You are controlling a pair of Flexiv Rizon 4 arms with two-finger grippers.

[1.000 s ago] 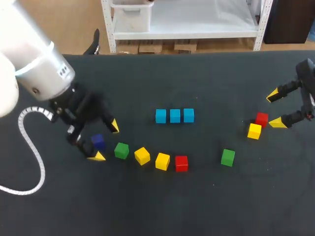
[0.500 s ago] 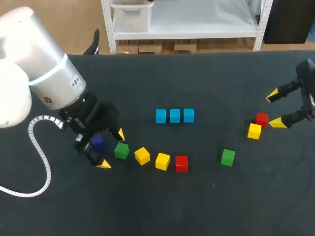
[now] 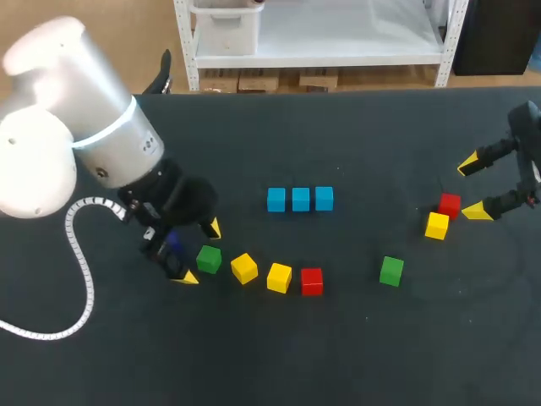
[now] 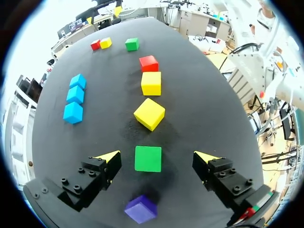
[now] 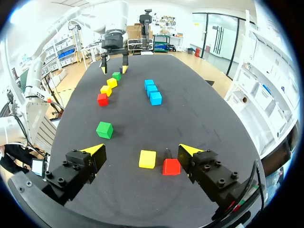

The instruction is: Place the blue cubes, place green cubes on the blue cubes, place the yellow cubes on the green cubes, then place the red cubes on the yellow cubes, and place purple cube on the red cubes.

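Spread left jaws flank green cube [image 4: 147, 158], edges square to them; right jaws spread.

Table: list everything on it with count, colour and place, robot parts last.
blue cubes: 3, light blue, close row at mid-table.
green cubes: 2, green; one at the left end of the front line, the other alone toward the right.
yellow cubes: 3, yellow; two in the front line, one near the right edge.
red cubes: 2, red; one ends the front line, one beside the right yellow.
purple cube: 1, purple, left of the line's green.
table: 1, black.
left gripper: open, fingers either side of the line's green cube.
right gripper: open, by the right red and yellow.
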